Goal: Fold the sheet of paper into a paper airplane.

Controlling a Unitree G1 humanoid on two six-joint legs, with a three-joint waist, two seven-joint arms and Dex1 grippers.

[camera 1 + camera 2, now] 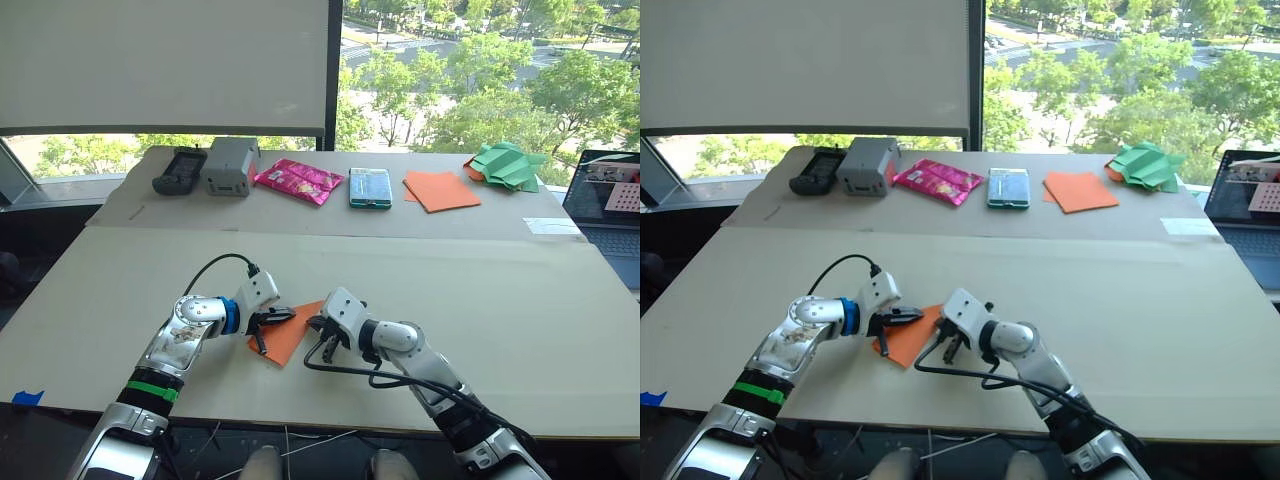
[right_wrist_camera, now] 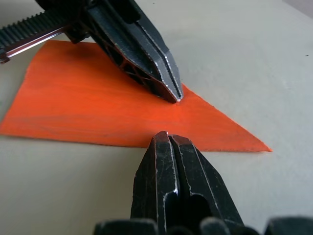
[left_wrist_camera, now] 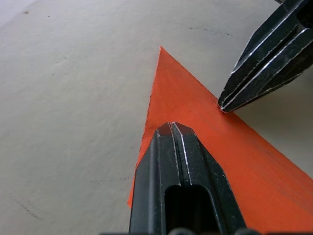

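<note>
Near the front edge of the big table (image 1: 560,330), I have the sheet of paper (image 1: 290,335) lying flat between my two grippers, already folded down to a long pointed shape. My left gripper (image 3: 172,128) has its two fingers pressed tight together, with nothing between them, and the tips push down on the paper near its point. My right gripper (image 2: 166,138) also has its fingers squeezed together with nothing in them, and its tips sit at the paper's long edge, very close to the left tips. I think a few things could go wrong from here. The paper is thin and the table looks smooth, so if one gripper slides while the other lets up, the paper could slip or turn, and the fold would come out crooked. If I push too hard, the tips could rip or wrinkle the paper. The two grippers are so close that they could bump each other. Now I count. There is one folded sheet in front of me and two grippers on it. At the far side of the table I see one black device (image 1: 178,171), one grey box (image 1: 231,166), one pink packet (image 1: 299,181), one blue-green case (image 1: 370,188), one stack of smooth orange sheets (image 1: 442,190) and one pile of green crumpled paper (image 1: 510,165). One laptop (image 1: 610,205) sits at the far right.
</note>
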